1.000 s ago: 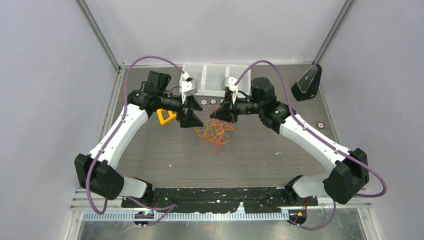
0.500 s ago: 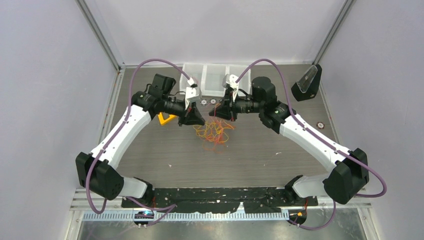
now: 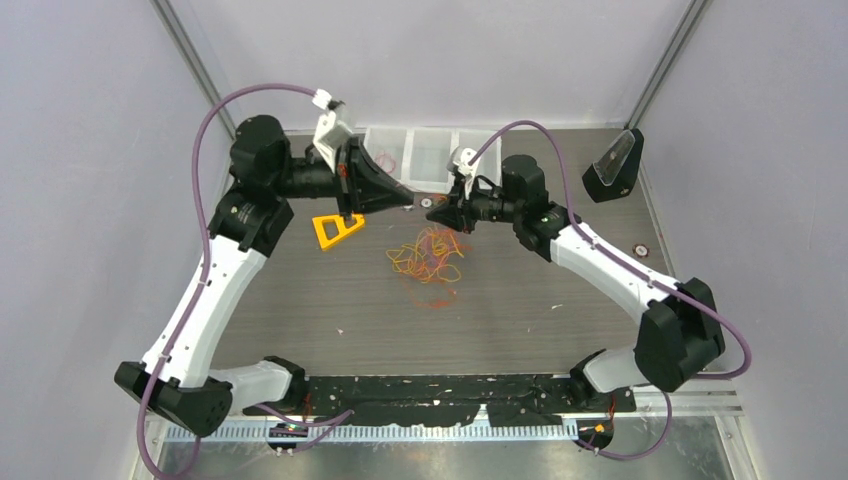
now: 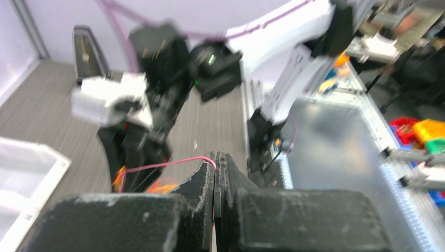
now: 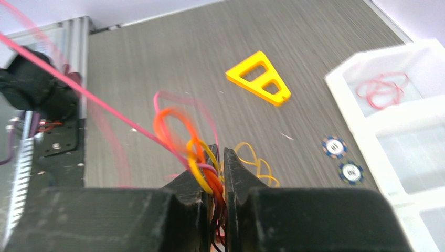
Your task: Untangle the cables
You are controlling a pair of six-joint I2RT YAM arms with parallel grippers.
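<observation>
The cables (image 3: pixel 428 258) are a loose tangle of thin yellow, orange and red strands on the table's middle. My left gripper (image 3: pixel 408 203) hangs above the tangle's far side, pointing right. In the left wrist view my left gripper (image 4: pixel 216 157) is shut on one pink-red cable (image 4: pixel 157 166), which runs taut leftward to the right gripper. My right gripper (image 3: pixel 432 212) faces it, but well below. In the right wrist view my right gripper (image 5: pixel 219 157) pinches a bunch of yellow, orange and pink cables (image 5: pixel 202 168) with the jaws a narrow slit apart. The pink strand (image 5: pixel 63 73) stretches away up-left.
A yellow triangular frame (image 3: pixel 336 229) lies left of the tangle. White compartment trays (image 3: pixel 430 155) stand at the back; one holds red loops (image 5: pixel 385 89). Two blue-and-white chips (image 5: pixel 335 146) lie near them. A black wedge-shaped stand (image 3: pixel 612 165) sits at the back right.
</observation>
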